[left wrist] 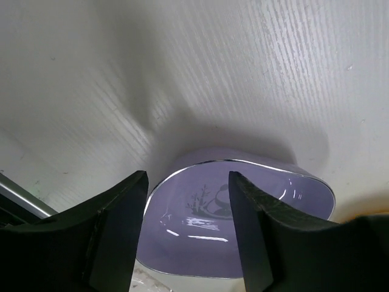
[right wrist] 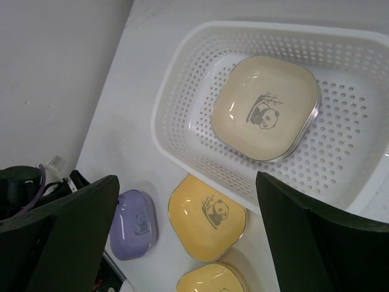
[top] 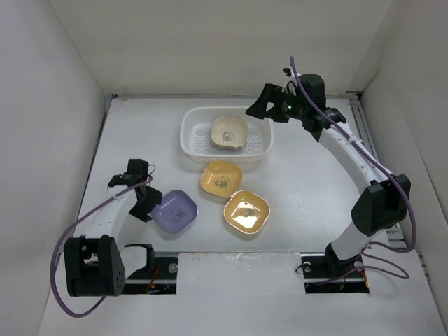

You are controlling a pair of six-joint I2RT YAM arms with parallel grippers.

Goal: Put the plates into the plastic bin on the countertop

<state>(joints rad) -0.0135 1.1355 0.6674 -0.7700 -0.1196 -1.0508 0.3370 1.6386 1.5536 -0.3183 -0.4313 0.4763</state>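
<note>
The white perforated plastic bin (top: pixel 190 143) stands at the middle back of the countertop (top: pixel 308 189) and holds a stack with a cream plate (top: pixel 229 133) on top. In front of it lie two orange-yellow plates (top: pixel 220 177) (top: pixel 246 211) and a purple plate (top: pixel 175 210). My left gripper (top: pixel 148 204) is open at the purple plate's left edge; in the left wrist view the purple plate (left wrist: pixel 200 237) shows between my fingers (left wrist: pixel 115 231). My right gripper (top: pixel 260 106) is open and empty above the bin's far right corner.
The right wrist view looks down on the bin (right wrist: pixel 176 79), the cream plate (right wrist: pixel 264 106), both orange-yellow plates (right wrist: pixel 206 213) (right wrist: pixel 209 281) and the purple plate (right wrist: pixel 134 222). Pale walls bound the countertop on three sides. The arm bases sit at the near edge.
</note>
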